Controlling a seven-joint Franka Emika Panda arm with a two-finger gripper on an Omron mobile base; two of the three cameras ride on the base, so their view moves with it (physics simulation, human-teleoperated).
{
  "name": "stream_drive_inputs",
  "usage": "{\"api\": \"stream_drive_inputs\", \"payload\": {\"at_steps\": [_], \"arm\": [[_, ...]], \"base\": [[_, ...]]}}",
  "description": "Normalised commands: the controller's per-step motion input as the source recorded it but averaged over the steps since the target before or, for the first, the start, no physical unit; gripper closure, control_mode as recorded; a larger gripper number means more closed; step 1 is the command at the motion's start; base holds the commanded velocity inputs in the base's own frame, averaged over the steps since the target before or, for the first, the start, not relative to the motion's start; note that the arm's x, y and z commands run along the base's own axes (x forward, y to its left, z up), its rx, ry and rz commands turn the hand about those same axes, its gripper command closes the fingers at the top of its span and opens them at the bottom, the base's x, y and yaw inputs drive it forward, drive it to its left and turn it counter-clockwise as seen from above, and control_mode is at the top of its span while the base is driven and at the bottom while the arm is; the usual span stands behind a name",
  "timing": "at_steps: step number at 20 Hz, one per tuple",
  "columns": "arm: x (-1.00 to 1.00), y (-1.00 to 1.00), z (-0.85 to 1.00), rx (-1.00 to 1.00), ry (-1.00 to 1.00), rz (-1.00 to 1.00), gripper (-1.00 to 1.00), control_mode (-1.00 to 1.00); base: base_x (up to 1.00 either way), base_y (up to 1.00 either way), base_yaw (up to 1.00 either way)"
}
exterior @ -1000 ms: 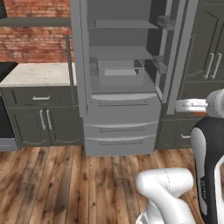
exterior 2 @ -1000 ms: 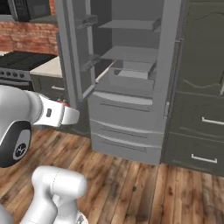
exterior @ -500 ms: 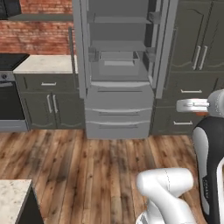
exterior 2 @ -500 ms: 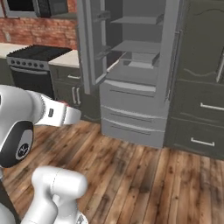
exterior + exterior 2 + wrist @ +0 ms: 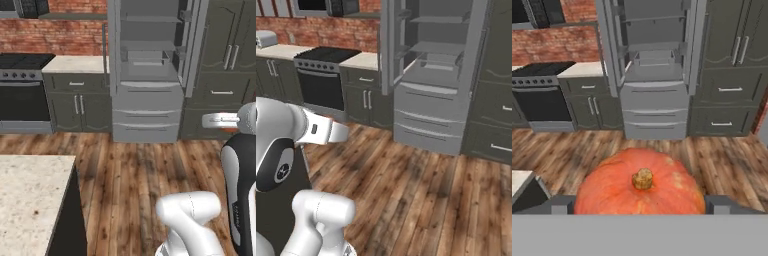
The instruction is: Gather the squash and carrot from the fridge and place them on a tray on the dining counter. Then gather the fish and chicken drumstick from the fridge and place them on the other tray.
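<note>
The stove (image 5: 25,90) stands left of the open fridge (image 5: 147,75), with wood floor before it. Facing the fridge, the gripper (image 5: 640,206) has its jaws spread wide around the orange squash (image 5: 640,185), gripping it between the fingertips (image 5: 559,205).

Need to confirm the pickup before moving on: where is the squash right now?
In the hand view the orange squash sits between the jaws, stem toward the camera, with the open fridge across the wood floor behind it.
</note>
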Motion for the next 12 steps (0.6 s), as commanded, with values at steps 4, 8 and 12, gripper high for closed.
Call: {"api": "stream_drive_inputs", "payload": {"at_steps": [4, 8, 12], "arm": [[0.00, 0.00, 0.00, 0.00, 0.00, 0.00, 1.00, 1.00], [0.00, 0.00, 0.00, 0.00, 0.00, 0.00, 1.00, 1.00], [0.00, 0.00, 0.00, 0.00, 0.00, 0.00, 1.00, 1.00]], "base": [[-0.76, 0.93, 0.01], [-0.78, 0.94, 0.00], [-0.68, 0.98, 0.00]]}}
